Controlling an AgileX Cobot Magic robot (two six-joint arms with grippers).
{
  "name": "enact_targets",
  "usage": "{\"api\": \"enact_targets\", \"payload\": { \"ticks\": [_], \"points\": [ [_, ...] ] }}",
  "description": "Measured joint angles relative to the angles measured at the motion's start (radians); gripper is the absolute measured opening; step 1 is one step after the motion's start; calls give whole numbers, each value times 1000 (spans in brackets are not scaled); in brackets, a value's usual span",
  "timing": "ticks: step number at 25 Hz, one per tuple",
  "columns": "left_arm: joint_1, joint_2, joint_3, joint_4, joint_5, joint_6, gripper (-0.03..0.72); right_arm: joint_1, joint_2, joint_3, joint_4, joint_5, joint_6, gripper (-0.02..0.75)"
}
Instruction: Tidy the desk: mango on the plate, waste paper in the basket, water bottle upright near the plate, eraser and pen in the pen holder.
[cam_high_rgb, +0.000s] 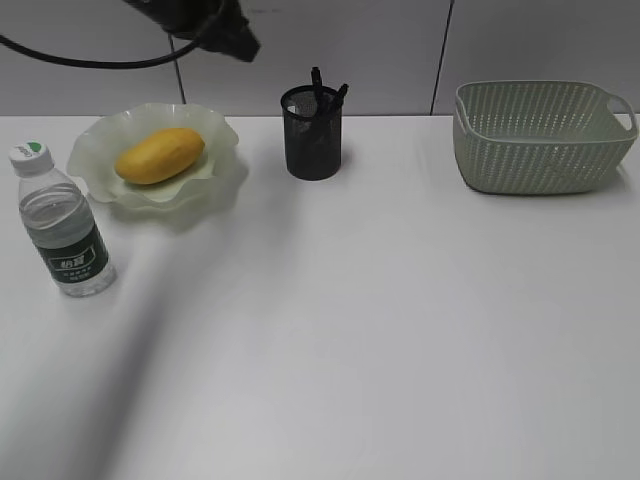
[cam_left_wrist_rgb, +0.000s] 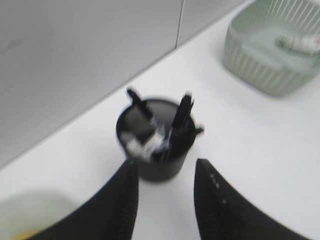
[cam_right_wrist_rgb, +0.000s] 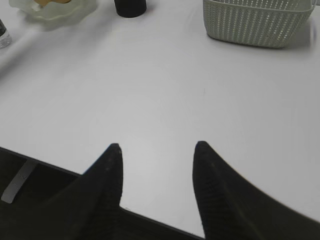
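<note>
The mango lies on the pale green plate at the back left of the desk. The water bottle stands upright just in front of the plate. The black pen holder holds dark pens and a whitish thing, likely the eraser. The basket is at the back right; the waste paper lies inside it. My left gripper is open and empty, above and just short of the pen holder. My right gripper is open and empty over the desk's front edge.
A grey tiled wall runs behind the desk. The left arm hangs over the back left, above the plate. The desk's dark front edge shows under the right gripper.
</note>
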Motion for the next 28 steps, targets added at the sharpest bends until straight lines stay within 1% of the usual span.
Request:
{"api": "enact_targets", "payload": {
  "ticks": [1,2,3,4,5,6,8,11,13,14,17,20,24,28],
  "points": [
    [-1,-20,0,127,59,-117,272,0,0,0,0,0,0,374],
    [-3,-38,4,276,102,-237,269,0,0,0,0,0,0,374],
    [-3,-55,13,387,137,-363,267,0,0,0,0,0,0,374],
    [1,-82,38,484,166,-452,267,0,0,0,0,0,0,374],
    [7,-119,79,528,171,-505,267,0,0,0,0,0,0,372],
    [15,-162,139,548,161,-532,267,0,0,0,0,0,0,369],
    [19,-305,294,538,101,-565,267,0,0,0,0,0,0,359],
    [11,-586,592,484,-16,-582,265,0,0,0,0,0,0,350],
    [1,-789,784,457,-46,-594,265,0,0,0,0,0,0,350],
    [-3,-900,864,452,-48,-613,265,0,0,0,0,0,0,350],
    [-3,-1191,1043,468,-17,-669,265,0,0,0,0,0,0,350],
    [-3,-1467,1169,495,47,-681,265,0,0,0,-1,0,0,350],
    [-3,-1679,1286,514,137,-686,265,0,0,0,-1,-1,1,348],
    [-2,-1822,1357,521,218,-686,253,0,0,0,-5,-1,1,348]
  ]
}}
